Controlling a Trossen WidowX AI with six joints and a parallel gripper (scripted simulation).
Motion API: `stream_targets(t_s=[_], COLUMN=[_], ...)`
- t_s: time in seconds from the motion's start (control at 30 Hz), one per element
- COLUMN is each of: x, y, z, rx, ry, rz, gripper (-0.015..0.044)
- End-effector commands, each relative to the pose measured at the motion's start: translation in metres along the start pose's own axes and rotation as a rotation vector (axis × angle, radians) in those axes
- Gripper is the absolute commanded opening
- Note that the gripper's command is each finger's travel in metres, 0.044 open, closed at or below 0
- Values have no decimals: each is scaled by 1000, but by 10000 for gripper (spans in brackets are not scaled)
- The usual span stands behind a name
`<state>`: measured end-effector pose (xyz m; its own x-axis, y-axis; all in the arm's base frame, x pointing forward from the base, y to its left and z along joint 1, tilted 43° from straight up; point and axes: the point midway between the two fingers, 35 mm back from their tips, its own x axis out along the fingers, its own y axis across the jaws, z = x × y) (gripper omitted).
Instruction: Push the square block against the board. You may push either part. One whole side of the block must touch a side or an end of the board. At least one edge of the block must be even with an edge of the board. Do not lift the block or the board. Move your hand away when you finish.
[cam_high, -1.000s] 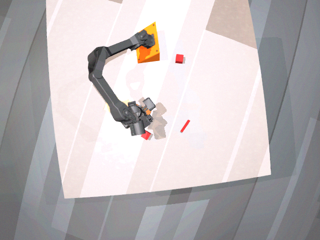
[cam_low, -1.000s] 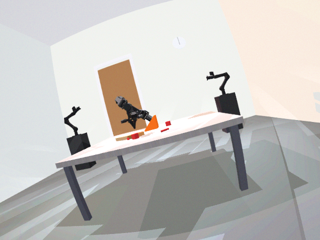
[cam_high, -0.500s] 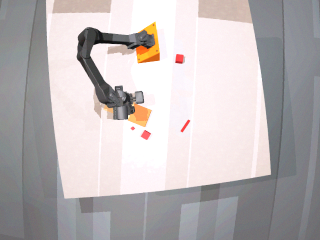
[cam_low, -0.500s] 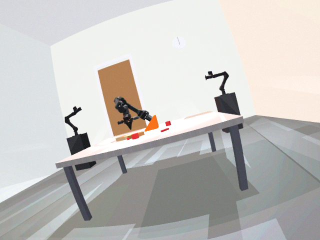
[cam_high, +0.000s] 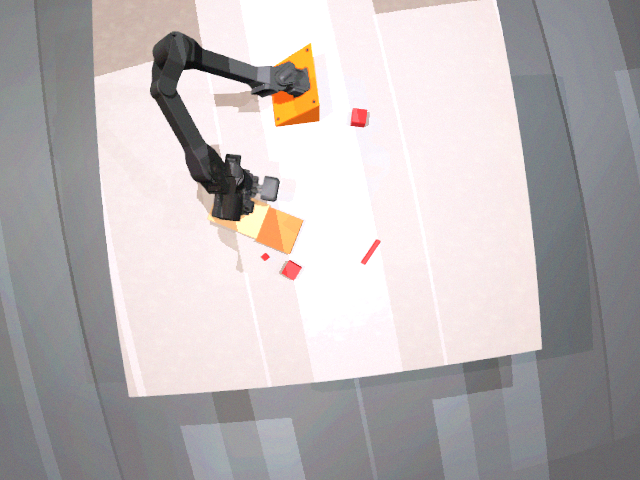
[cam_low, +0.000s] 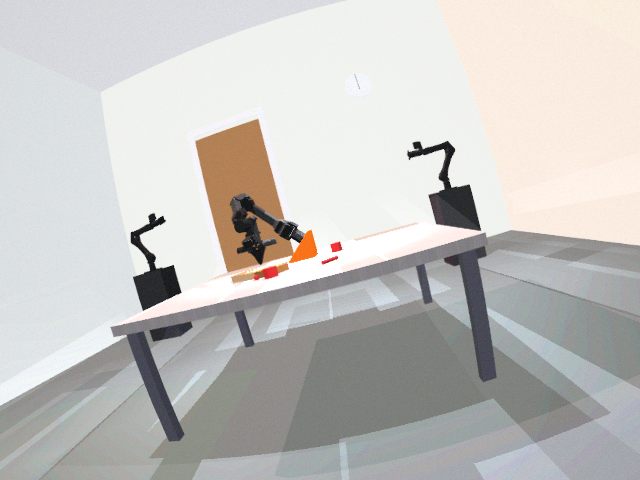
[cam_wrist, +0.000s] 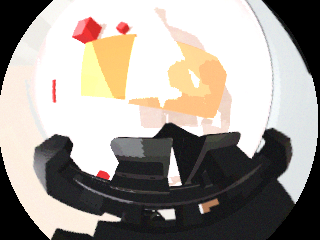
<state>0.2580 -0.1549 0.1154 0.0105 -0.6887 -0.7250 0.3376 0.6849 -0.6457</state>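
The square block (cam_high: 279, 229) (cam_wrist: 117, 60), darker orange wood, lies flat at the right end of the longer, paler board (cam_high: 250, 223) (cam_low: 241, 279) (cam_wrist: 197, 102). Its whole left side appears to meet the board's end, and their long edges look about even; a very thin gap or step cannot be ruled out. My gripper (cam_low: 260, 262) (cam_wrist: 168, 125) is shut and empty. It points down above the board, with its tips clear of the wood in the exterior view. In the top view the hand hides its tips and part of the board.
A red cube (cam_high: 291, 270) (cam_low: 270, 272) (cam_wrist: 86, 30) and a smaller one (cam_high: 265, 256) (cam_wrist: 122, 27) lie near the block's lower side. A red rod (cam_high: 370, 251) (cam_low: 329, 259) (cam_wrist: 54, 91) lies farther right. Another red cube (cam_high: 358, 117) (cam_low: 336, 246) lies beside the orange base (cam_high: 297, 111).
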Motion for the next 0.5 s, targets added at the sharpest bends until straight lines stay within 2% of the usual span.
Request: stream_targets(t_s=[0.0, 0.47], x=[33, 35], y=[-1, -1], z=[-8, 6], rx=[-9, -9], ry=[24, 23], rz=[-3, -3], gripper=[0, 0])
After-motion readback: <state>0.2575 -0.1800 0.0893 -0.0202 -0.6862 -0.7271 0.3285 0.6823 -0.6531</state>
